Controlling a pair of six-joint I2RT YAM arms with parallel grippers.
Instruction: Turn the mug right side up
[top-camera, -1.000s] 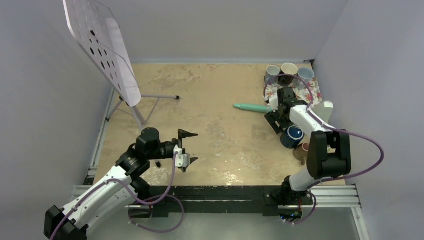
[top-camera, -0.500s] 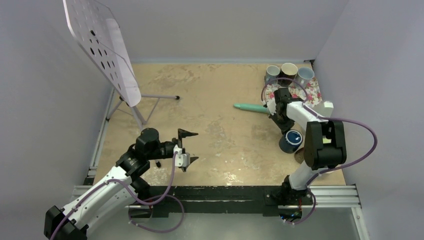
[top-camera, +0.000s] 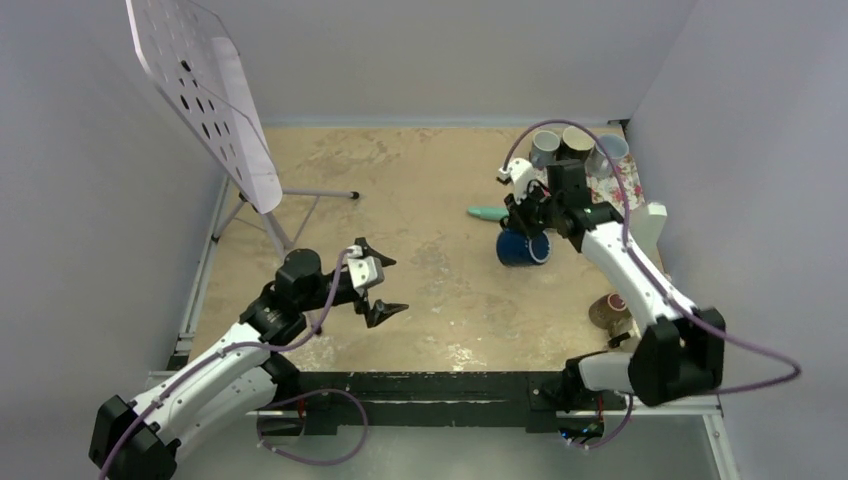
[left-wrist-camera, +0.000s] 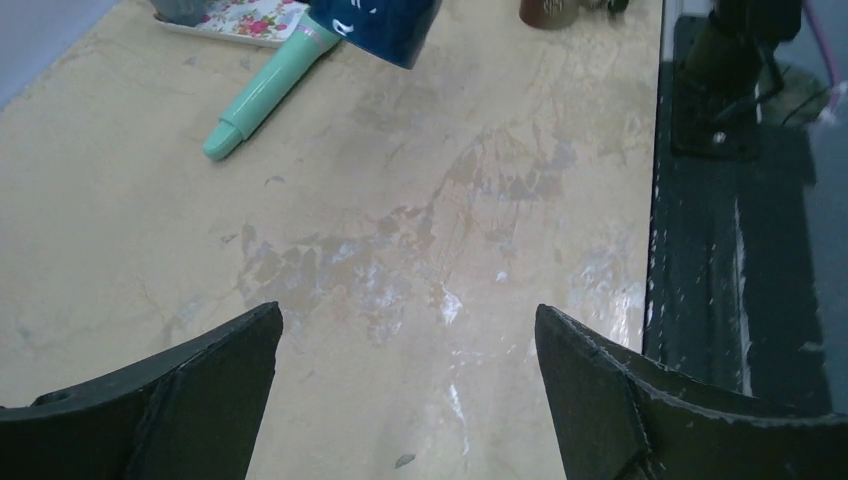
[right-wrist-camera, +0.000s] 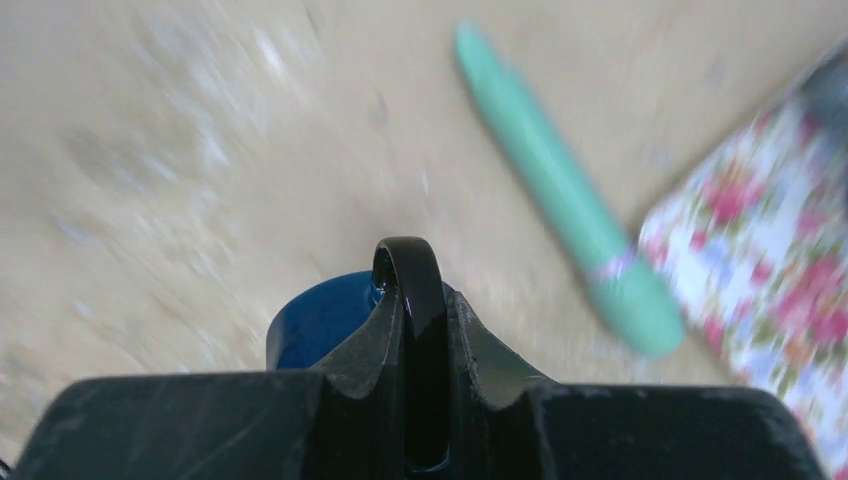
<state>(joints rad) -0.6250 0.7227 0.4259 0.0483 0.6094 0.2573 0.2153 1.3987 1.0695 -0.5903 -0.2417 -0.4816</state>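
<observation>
- Mug (top-camera: 522, 247), dark blue: right of table centre, just on the near side of the teal cylinder (top-camera: 487, 212), with the floral tray (top-camera: 610, 185) at far right. It looks tipped; contact with the table cannot be told.
- Right gripper (right-wrist-camera: 424, 320): jaws clenched on the mug's handle (right-wrist-camera: 410, 262).
- Left gripper (top-camera: 390, 287): jaws spread wide, empty, hovering near left, well apart from the mug.
- Step, as judged: mid-turn.
- Next: bring the mug, still on its side, over the table centre to the open left gripper.
</observation>
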